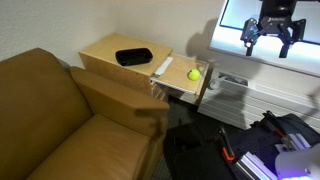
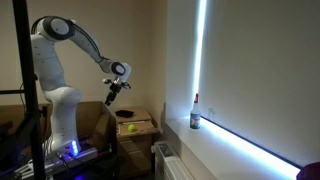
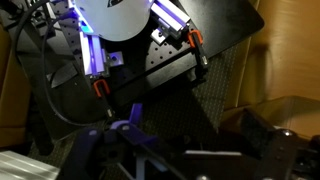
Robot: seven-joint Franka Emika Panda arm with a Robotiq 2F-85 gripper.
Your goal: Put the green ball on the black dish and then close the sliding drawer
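The green ball (image 1: pixel 193 74) lies in the sliding drawer (image 1: pixel 178 84), which is pulled out from the side of the small wooden cabinet (image 1: pixel 105 55). The black dish (image 1: pixel 133 56) sits on the cabinet top and holds nothing. My gripper (image 1: pixel 268 47) hangs high in the air, well above and away from the drawer, with its fingers spread open and nothing in them. In an exterior view the gripper (image 2: pixel 108 99) is above the cabinet (image 2: pixel 138 137), with the dish (image 2: pixel 125 114) and ball (image 2: pixel 130 128) below it. The wrist view shows none of these objects.
A brown couch (image 1: pixel 60 120) stands against the cabinet. The robot base (image 2: pixel 62 125) is beside the cabinet, and a bottle (image 2: pixel 195 113) stands on the window sill. The wrist view shows the base with cables and a dark floor mat (image 3: pixel 215 30).
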